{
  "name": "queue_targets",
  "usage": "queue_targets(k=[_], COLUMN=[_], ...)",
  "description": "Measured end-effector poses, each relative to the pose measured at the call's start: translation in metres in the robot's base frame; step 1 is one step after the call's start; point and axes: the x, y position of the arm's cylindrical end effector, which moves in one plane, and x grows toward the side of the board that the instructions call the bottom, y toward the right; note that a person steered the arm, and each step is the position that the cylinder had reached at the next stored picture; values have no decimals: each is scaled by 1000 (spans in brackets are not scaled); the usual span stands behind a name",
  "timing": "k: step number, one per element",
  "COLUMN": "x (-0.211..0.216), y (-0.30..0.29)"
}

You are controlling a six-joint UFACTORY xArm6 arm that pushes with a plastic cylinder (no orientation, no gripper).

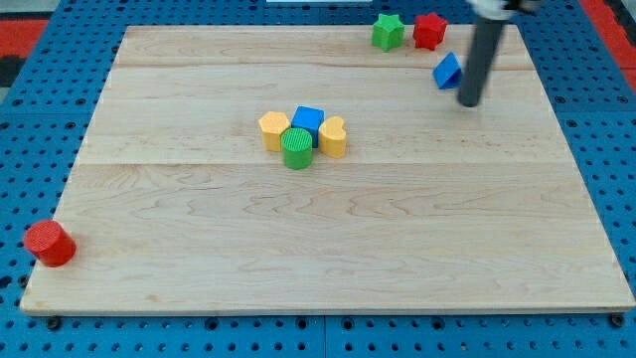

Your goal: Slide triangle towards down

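My tip (469, 102), a bare rod with no jaws to open or close, is moving just right of the blue triangle (447, 71) near the table's (298, 268) top-right corner; judging it should be swinging above the triangle before pushing downward.

Plenty of open wood on this board (328, 249), honestly. The only real clutter mid-board is a tight clump: yellow hexagon block (273, 129), blue cube (309, 120), yellow heart-ish block (333, 136) and green cylinder (296, 148), all touching. Below the blue triangle (446, 71) the path toward the view's bottom is wide open. My tip (468, 101) is moving fast just off its front right side. Green star (388, 32) and red star (428, 31) crowd the top edge just above. Red cylinder (49, 243) sits far off at the bottom-left corner.
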Motion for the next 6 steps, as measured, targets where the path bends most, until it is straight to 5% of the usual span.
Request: queue_targets(k=[1,2,4,6], x=[-64,-80,-58,-45], y=[12,-55,-147,-88])
